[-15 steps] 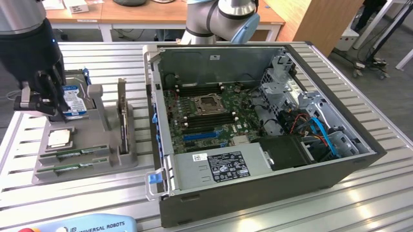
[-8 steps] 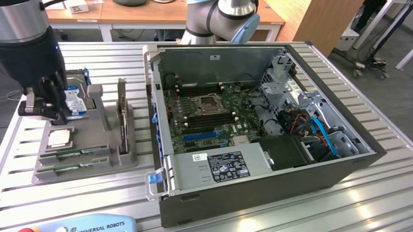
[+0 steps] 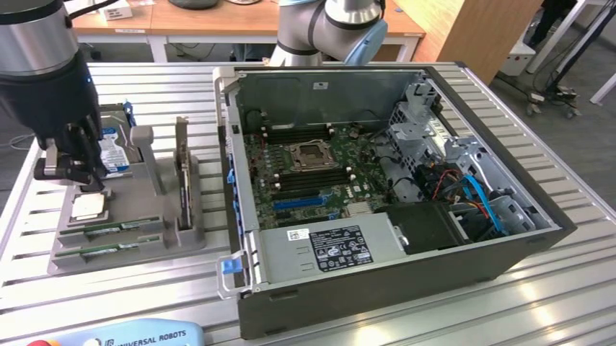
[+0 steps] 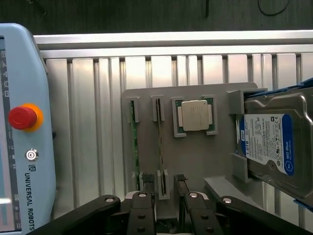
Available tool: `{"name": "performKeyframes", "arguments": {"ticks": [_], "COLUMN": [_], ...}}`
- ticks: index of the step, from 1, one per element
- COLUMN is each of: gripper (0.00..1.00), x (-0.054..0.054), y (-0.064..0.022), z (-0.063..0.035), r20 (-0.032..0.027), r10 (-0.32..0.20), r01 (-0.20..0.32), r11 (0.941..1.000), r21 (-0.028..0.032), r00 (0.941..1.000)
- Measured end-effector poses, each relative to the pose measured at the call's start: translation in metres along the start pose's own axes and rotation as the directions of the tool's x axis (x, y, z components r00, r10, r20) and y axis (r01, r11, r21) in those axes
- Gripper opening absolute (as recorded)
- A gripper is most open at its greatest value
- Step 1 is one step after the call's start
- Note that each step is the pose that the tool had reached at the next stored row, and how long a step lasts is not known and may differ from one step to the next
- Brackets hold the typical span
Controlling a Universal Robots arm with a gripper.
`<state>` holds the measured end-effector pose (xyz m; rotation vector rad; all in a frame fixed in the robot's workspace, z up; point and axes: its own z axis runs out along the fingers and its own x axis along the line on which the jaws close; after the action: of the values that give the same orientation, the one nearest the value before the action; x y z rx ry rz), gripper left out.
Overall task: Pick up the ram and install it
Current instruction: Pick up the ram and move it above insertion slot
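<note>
Wide shot first: the ribbed aluminium worktop (image 3: 144, 94) carries a big dark grey computer case (image 3: 405, 277), lying open with its green motherboard (image 3: 318, 166) facing up. On the exterior view's left of the case sits a flat grey plastic holder tray (image 3: 125, 261), and at the worktop's near edge there's a pale blue teach pendant (image 4: 24, 147) with a red stop button.

On to the tray: a silver hard drive with a blue and white label (image 4: 266, 142) stands in its slot, a dark expansion card (image 3: 181, 169) stands on edge on the side towards the case, and a square silver processor chip (image 4: 194, 116) lies flat in its pocket.

And here's the ram: two long, thin green ram sticks (image 4: 132, 142) lie side by side in their tray slots, both seated, neither lifted. The second stick (image 4: 159, 142) runs just beside the processor.

The black gripper (image 4: 162, 178) hangs over the tray, jaws only partly open and carrying nothing; in the wrist view that second stick lines up between its fingers (image 4: 145, 196)
</note>
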<state>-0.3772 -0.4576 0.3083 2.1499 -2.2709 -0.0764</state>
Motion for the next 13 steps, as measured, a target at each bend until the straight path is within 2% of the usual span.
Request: {"name": "performKeyframes", "arguments": {"ticks": [13], "gripper": [0.3], "x": [0.0], "y": [-0.0007], "z": [0.0162], "r20": [-0.0017], "r10": [-0.037], "r01": [0.037], "r11": [0.9993], "r21": [-0.001], "r00": [0.9993]}}
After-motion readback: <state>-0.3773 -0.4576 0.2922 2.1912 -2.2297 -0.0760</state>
